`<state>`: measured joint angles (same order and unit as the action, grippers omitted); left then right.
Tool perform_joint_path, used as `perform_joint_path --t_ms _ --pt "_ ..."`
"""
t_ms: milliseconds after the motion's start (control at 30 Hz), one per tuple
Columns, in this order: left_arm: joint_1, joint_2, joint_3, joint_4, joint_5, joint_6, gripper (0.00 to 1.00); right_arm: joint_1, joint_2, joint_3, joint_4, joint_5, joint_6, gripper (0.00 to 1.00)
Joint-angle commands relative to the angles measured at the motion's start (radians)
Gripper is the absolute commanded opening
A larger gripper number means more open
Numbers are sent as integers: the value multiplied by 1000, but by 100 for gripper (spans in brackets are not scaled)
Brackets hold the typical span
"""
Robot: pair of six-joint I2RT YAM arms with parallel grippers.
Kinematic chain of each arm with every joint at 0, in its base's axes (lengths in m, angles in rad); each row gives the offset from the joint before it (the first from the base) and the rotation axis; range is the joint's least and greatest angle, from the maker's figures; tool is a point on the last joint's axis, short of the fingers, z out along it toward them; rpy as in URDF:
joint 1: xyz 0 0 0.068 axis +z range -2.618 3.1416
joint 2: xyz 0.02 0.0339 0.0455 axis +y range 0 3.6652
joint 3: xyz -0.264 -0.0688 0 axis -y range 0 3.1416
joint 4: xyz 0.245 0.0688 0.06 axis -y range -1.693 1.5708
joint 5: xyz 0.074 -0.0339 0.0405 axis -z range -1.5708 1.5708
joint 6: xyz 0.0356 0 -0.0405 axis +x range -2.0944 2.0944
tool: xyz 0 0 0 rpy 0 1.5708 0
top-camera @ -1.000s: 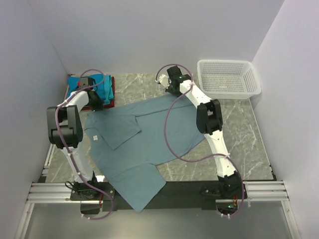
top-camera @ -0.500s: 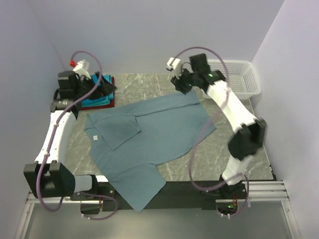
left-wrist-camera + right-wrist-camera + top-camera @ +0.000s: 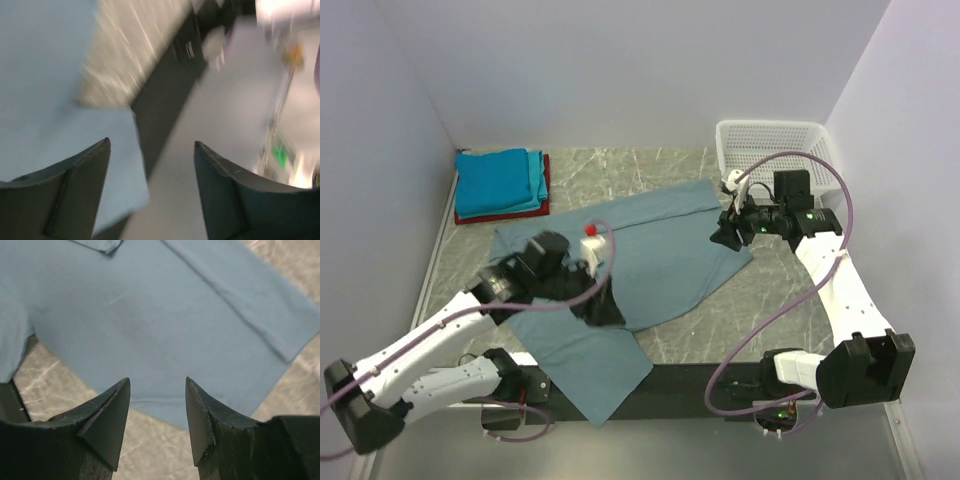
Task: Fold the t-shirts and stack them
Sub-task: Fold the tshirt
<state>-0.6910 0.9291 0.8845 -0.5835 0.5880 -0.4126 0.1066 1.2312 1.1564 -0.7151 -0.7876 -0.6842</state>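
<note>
The large grey-blue t-shirt [image 3: 660,250] lies spread on the marble table, one corner hanging over the near edge. A folded stack sits at the back left: a bright blue shirt [image 3: 495,180] on top, teal and red [image 3: 544,175] edges showing under it. My left gripper [image 3: 608,315] hovers open over the shirt's near part; its wrist view is blurred and shows the left gripper [image 3: 152,145] empty above the shirt's corner [image 3: 45,145]. At the shirt's right edge my right gripper [image 3: 723,237] is open. In its wrist view the right gripper [image 3: 157,382] holds nothing above the hem [image 3: 165,315].
A white mesh basket [image 3: 780,155] stands at the back right, just behind the right arm. The black table edge [image 3: 700,378] runs along the front. Bare marble [image 3: 790,290] lies right of the shirt. Walls close in on three sides.
Both grippers were shut at the shirt's far corners and have opened. The left arm swung down toward the near edge; the right arm pulled back to the shirt's right side.
</note>
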Motion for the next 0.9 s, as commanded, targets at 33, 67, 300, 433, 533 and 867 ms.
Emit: perform_joint_path --t_ms 33,67,300,433,533,867 --pt "-342 -7 -64 -145 -181 -136 70 -59 -32 -23 34 -114 22 55" --pt "-402 -10 -71 -159 -223 -193 68 -71 -26 -14 28 -119 20 55" --pt "-983 83 -140 -168 -522 -497 53 -102 37 -18 -4 -144 5 56" --pt "-1182 355 -62 -185 -638 -600 52 -102 63 -15 -15 -144 0 56" --pt "-1236 498 10 -245 -758 -655 50 -102 79 -12 -23 -142 -8 56" --pt "-1230 606 42 -245 -847 -623 44 -102 103 -3 -47 -147 -25 56"
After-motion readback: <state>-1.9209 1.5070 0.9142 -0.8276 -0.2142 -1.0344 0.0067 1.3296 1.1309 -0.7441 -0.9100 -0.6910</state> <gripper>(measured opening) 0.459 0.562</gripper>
